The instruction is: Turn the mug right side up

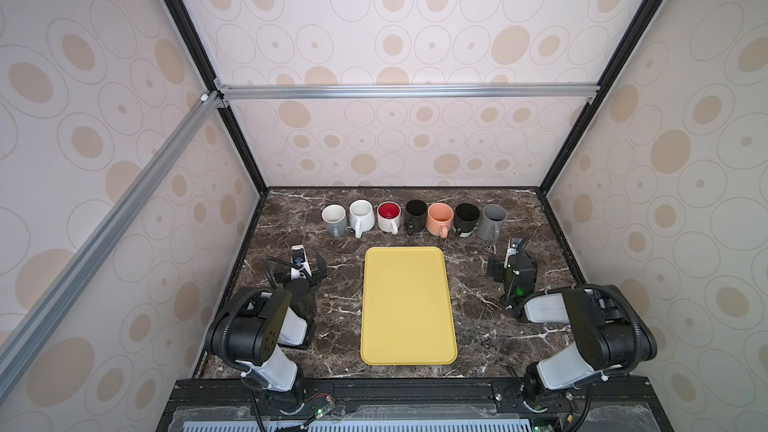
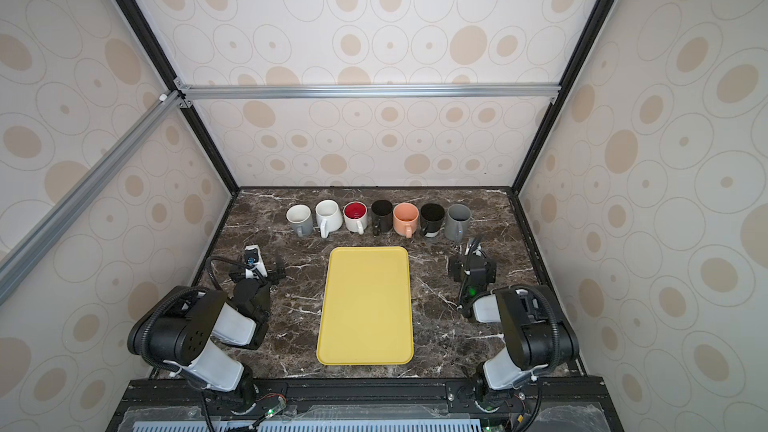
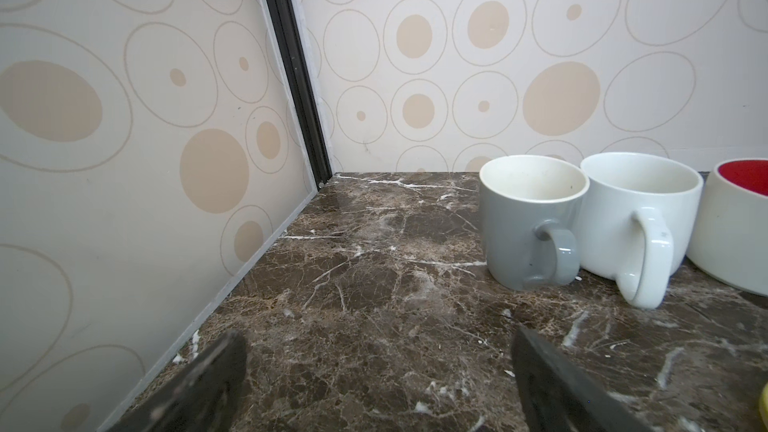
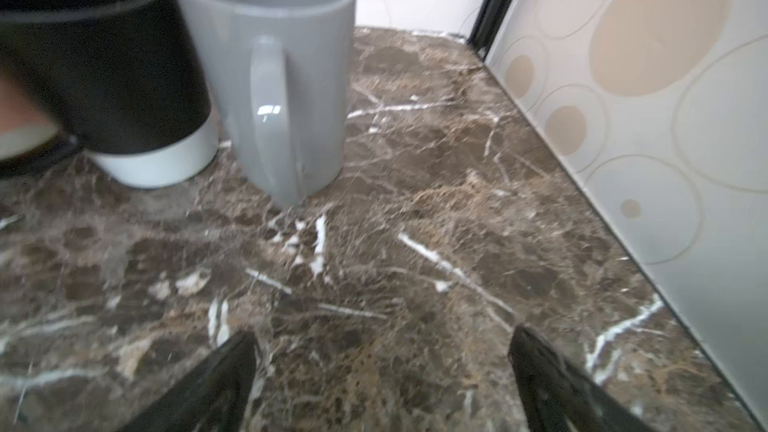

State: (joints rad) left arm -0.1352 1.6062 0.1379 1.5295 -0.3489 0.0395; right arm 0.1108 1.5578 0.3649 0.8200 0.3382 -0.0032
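Observation:
Several mugs stand in a row at the back of the marble table, all mouth up with handles toward the front: a grey mug with white inside [image 1: 333,220], a white mug [image 1: 360,218], a red-inside mug [image 1: 389,217], a black mug [image 1: 416,216], a peach mug [image 1: 439,219], a black mug with white base [image 1: 466,219] and a tall grey mug [image 1: 492,221]. My left gripper [image 1: 306,263] [image 3: 376,336] is open and empty, in front of the row's left end. My right gripper [image 1: 512,261] [image 4: 382,333] is open and empty, just in front of the tall grey mug [image 4: 270,76].
A yellow tray [image 1: 407,305] lies empty in the middle of the table between the two arms. Patterned walls close the table on the left, right and back. The left wrist view shows the grey mug [image 3: 528,218] and white mug [image 3: 636,218] close together.

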